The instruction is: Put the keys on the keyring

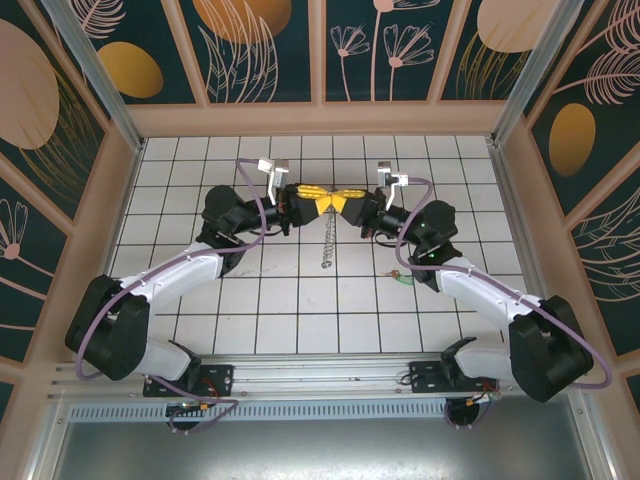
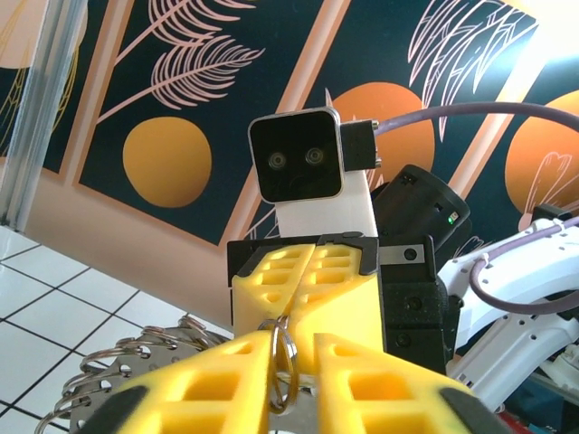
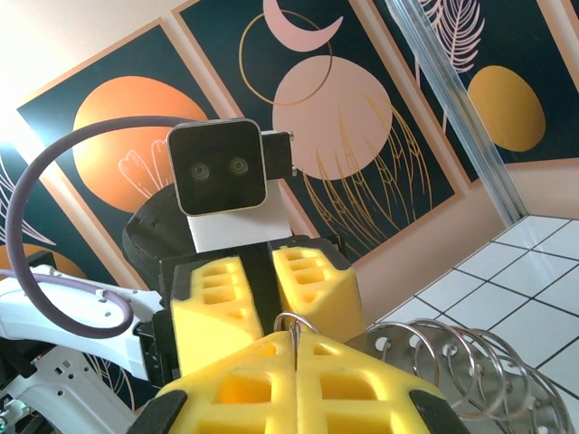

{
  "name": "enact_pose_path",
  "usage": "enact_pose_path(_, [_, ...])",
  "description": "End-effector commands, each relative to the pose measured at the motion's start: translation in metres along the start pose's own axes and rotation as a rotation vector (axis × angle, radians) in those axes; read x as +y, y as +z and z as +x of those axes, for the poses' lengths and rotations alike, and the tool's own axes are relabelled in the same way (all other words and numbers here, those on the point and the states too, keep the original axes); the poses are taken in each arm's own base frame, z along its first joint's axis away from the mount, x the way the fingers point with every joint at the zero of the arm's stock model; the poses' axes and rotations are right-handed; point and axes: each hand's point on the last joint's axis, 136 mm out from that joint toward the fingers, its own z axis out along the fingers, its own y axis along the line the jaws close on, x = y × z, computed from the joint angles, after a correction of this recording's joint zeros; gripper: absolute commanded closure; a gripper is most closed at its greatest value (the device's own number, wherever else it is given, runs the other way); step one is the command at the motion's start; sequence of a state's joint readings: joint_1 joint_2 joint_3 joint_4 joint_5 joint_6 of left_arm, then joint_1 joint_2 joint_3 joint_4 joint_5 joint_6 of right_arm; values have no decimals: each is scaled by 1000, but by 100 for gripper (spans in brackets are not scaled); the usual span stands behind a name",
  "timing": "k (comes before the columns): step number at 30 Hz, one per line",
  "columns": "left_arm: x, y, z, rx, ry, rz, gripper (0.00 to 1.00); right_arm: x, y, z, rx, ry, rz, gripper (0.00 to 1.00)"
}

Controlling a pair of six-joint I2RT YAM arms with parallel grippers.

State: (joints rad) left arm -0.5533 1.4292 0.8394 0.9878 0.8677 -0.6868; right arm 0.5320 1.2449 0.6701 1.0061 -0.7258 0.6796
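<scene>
Keyring [image 1: 327,256] — held above mid-table where both grippers meet tip to tip, silvery loops [image 3: 457,362] bunched beside them. One loop is pinched in the clenched right gripper [image 3: 295,357]; the left gripper [image 2: 291,366] stands narrowly parted around a loop — whether it grips cannot be told. Green key [image 1: 403,280] is laid on the tiles [image 1: 300,320] beside the right arm [image 1: 470,285].

White arm links [image 1: 190,272], black joints [image 1: 110,325], purple cables [image 2: 479,107], yellow cut-out jaws, black square-faced wrist cameras [image 2: 296,155]

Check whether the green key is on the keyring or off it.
Off. The green key lies loose on the white tiles, apart from the keyring.
</scene>
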Motion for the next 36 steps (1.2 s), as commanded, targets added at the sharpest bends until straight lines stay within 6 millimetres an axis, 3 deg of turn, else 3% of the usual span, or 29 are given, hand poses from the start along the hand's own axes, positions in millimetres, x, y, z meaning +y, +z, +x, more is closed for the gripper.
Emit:
enact_pose_path(1, [-7, 1, -4, -7, 36, 37, 90, 19, 6, -20, -44, -75, -60, 100])
enact_pose_path(5, [-5, 1, -3, -1, 35, 29, 100, 18, 6, -19, -45, -74, -56, 100])
enact_pose_path(15, [1, 3, 1, 31, 38, 0, 100, 17, 6, -21, -53, -72, -48, 100])
enact_pose_path(19, [2, 3, 6, 48, 34, 6, 88, 15, 6, -22, -59, -70, -40, 100])
enact_pose_path(28, [-1, 1, 10, 58, 32, 19, 85, 12, 8, -21, -58, -63, -39, 100])
enact_pose_path(33, [-1, 1, 13, 67, 28, 21, 100, 13, 8, -22, -61, -63, -41, 100])
enact_pose_path(36, [1, 1, 13, 70, 34, 10, 100, 12, 8, -23, -63, -61, -35, 100])
